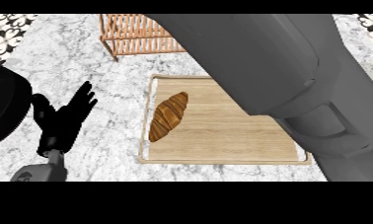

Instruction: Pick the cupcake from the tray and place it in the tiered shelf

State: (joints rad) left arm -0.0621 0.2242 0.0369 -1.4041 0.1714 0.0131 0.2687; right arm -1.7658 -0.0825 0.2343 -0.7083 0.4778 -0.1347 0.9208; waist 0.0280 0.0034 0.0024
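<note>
Grey-white marble counter (109, 77), seen from steeply above.
Filling part of the frame, veined in darker grey, paler toward the lower centre. Black-and-white patterned surface (16, 30) along the upper left edge, with another small patch of the same at the upper right corner. Rounded black shape (11, 104) cut off at the left edge, resting against the marble. Even, soft light throughout, faint shadows only. No wall or window within the frame.
</note>
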